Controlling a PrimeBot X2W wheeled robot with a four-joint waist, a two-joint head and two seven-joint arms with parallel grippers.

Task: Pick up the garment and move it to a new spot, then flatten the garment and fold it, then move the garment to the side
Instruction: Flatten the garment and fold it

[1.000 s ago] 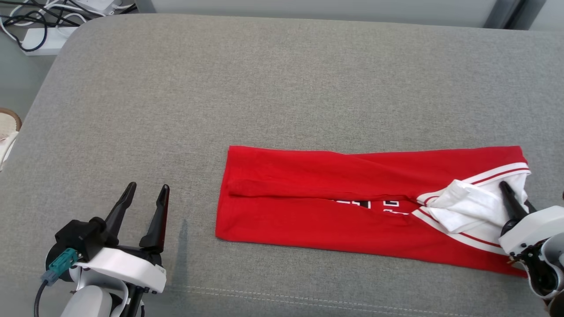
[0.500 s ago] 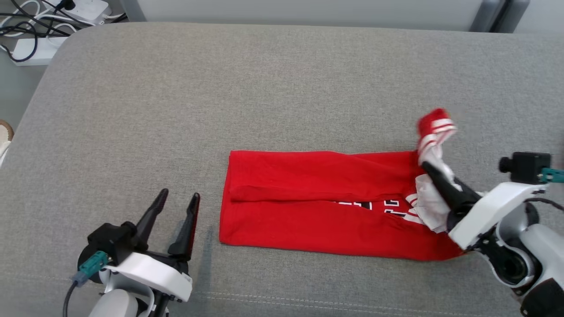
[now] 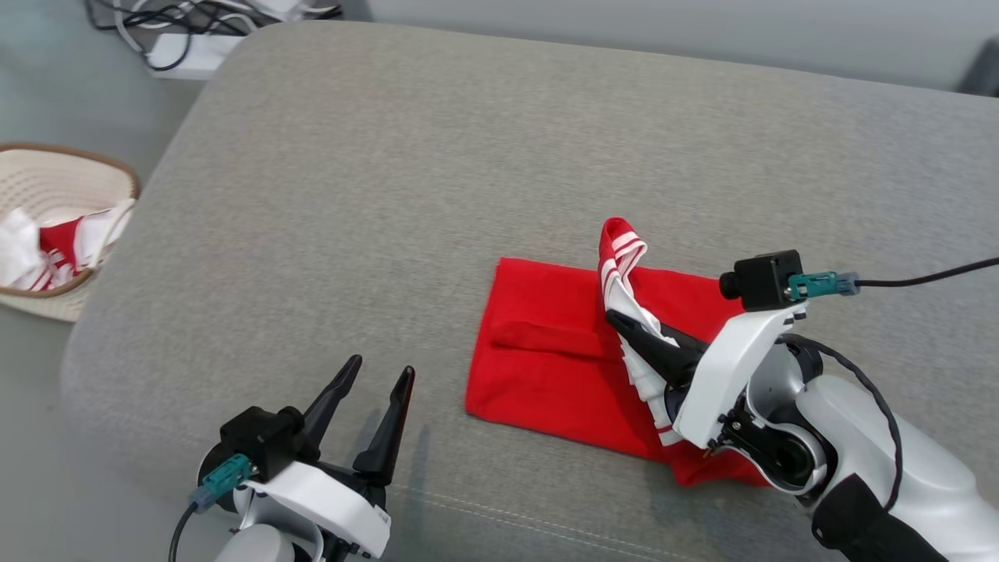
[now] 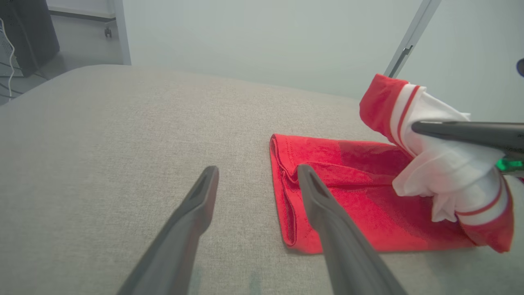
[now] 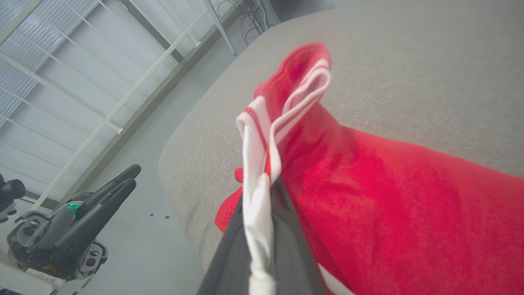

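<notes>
Since R gripper [image 3: 616, 318] swung pinched hem [image 3: 620, 243] left, garment [image 3: 546, 367] lies shorter

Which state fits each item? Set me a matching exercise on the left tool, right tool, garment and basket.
Items:
1. left tool
2. right tool
3. garment
4. basket

States:
A. holds red and white clothes
B. open, holding nothing
C. shut on the garment
D. one end raised, the rest flat on the cushion

Pairs: 1-B, 2-C, 3-D, 4-A
</notes>
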